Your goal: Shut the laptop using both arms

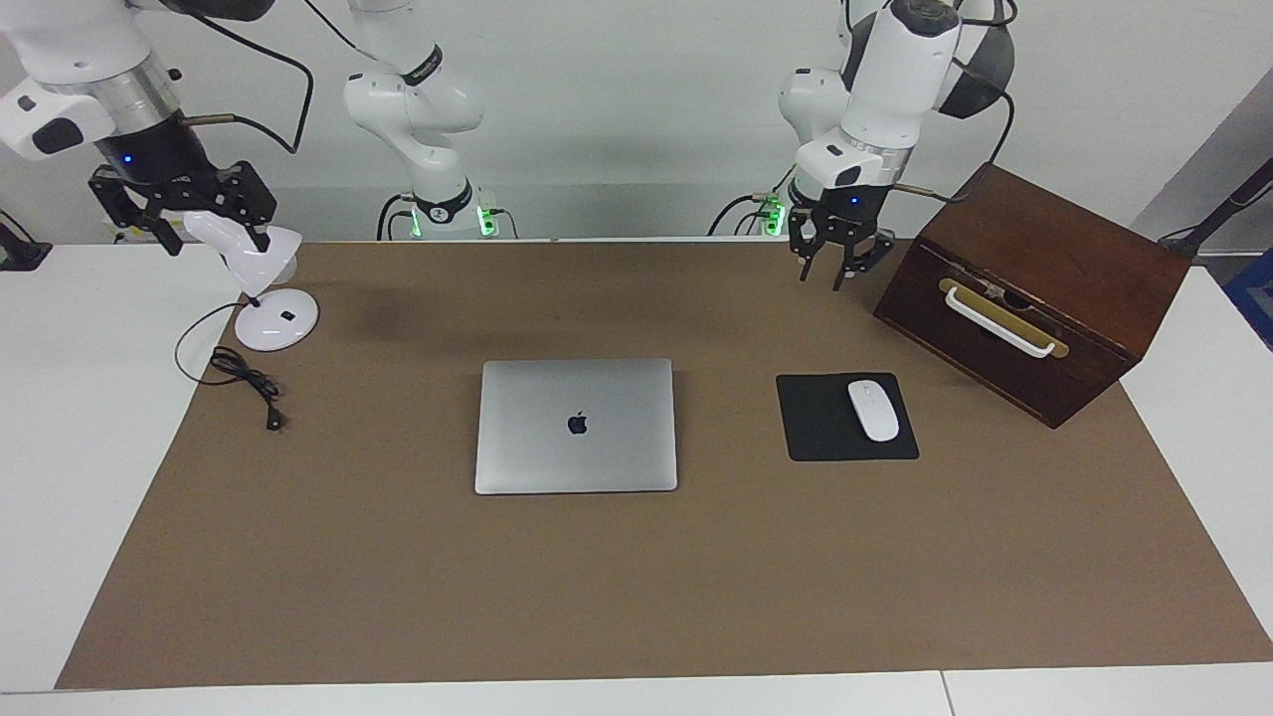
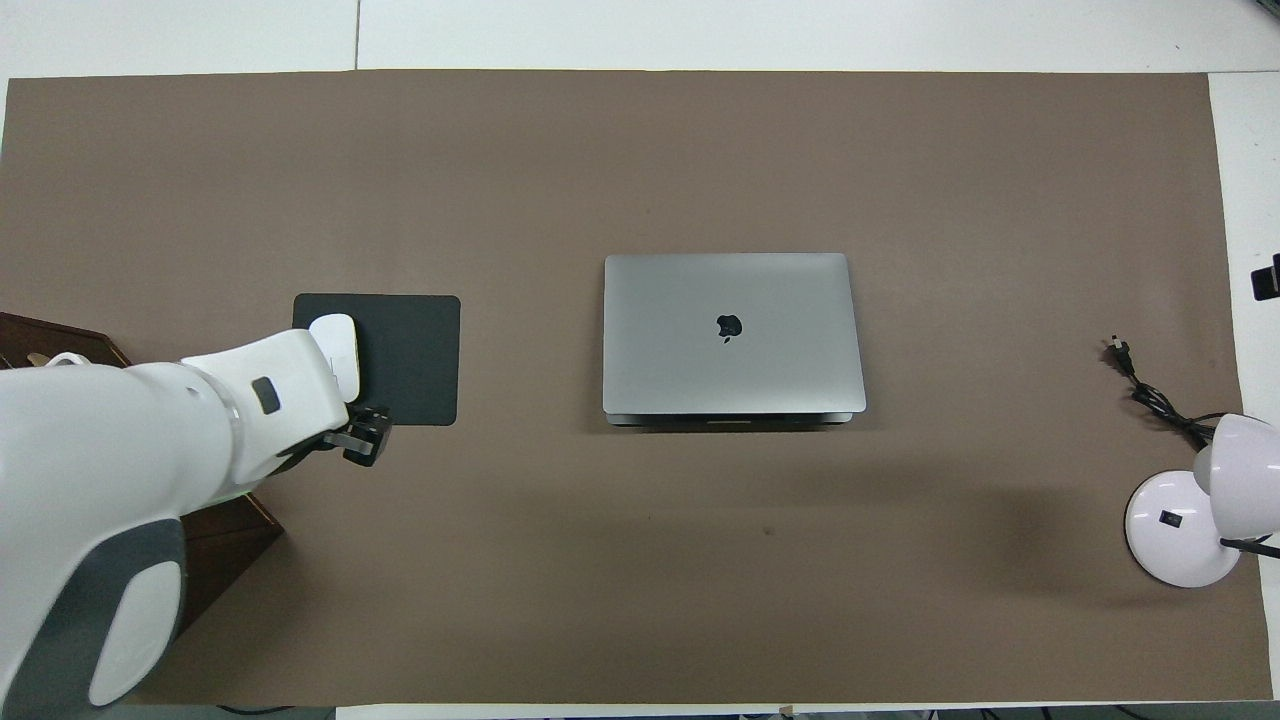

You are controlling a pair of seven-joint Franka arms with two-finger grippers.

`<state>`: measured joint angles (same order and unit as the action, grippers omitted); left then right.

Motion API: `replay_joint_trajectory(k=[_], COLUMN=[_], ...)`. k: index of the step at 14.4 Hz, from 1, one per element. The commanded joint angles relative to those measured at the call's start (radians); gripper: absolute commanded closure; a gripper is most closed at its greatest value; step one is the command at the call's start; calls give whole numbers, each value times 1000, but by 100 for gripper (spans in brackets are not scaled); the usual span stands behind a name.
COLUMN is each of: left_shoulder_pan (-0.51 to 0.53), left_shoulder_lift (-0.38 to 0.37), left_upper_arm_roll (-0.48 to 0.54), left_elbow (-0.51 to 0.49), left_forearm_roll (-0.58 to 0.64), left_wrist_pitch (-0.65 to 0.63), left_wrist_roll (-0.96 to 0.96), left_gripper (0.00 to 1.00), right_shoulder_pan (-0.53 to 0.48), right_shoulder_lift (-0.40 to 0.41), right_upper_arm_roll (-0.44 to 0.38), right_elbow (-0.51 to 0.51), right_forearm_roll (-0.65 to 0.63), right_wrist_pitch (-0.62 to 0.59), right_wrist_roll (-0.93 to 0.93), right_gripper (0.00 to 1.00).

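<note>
The silver-grey laptop (image 1: 576, 426) lies in the middle of the brown mat with its lid down flat and the apple logo facing up; it also shows in the overhead view (image 2: 733, 335). My left gripper (image 1: 840, 267) hangs open and empty in the air over the mat beside the wooden box, at the edge of the mousepad nearer to the robots, as the overhead view (image 2: 365, 437) shows. My right gripper (image 1: 179, 211) is raised, open and empty, above the lamp at the right arm's end of the table. Neither gripper touches the laptop.
A black mousepad (image 1: 825, 423) with a white mouse (image 1: 872, 410) lies beside the laptop toward the left arm's end. A dark wooden box (image 1: 1034, 288) with a white handle stands next to it. A white desk lamp (image 1: 276, 320) and its black cable (image 1: 244, 378) sit at the right arm's end.
</note>
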<state>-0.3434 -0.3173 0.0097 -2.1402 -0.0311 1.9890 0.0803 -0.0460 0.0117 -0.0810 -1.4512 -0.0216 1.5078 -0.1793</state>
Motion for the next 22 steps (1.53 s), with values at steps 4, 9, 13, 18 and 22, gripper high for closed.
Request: replay_joint_trajectory(k=[4,9,13,18,22], left_shoulder_pan=[190,274,325,328,327], left_shoulder_lift=[24,98,193,294,308], left_upper_arm_roll=[-11,-8,-8,-7,-8], left_elbow=[106,253,440,548,520], left_forearm_roll=[7,7,5,2,7], left_wrist_pitch=[-64,-145,-271,-343,-351], left_wrist_roll=[13,15,15,15,15], left_gripper=[0,0,0,0,0], right_shoulder_pan=[-11,-12,-14,-14,-14], right_shoulder_lift=[-50,-55,-52,-49,-49], right_upper_arm_roll=[15,17,17,18,21], right_elbow=[-83,-89,-78,-72,-74], right_forearm_roll=[6,-1,-4,-23,-12], right_wrist_pitch=[66,58,37,34,34], right_wrist_roll=[9,9,9,9,9], right_gripper=[0,0,0,0,0])
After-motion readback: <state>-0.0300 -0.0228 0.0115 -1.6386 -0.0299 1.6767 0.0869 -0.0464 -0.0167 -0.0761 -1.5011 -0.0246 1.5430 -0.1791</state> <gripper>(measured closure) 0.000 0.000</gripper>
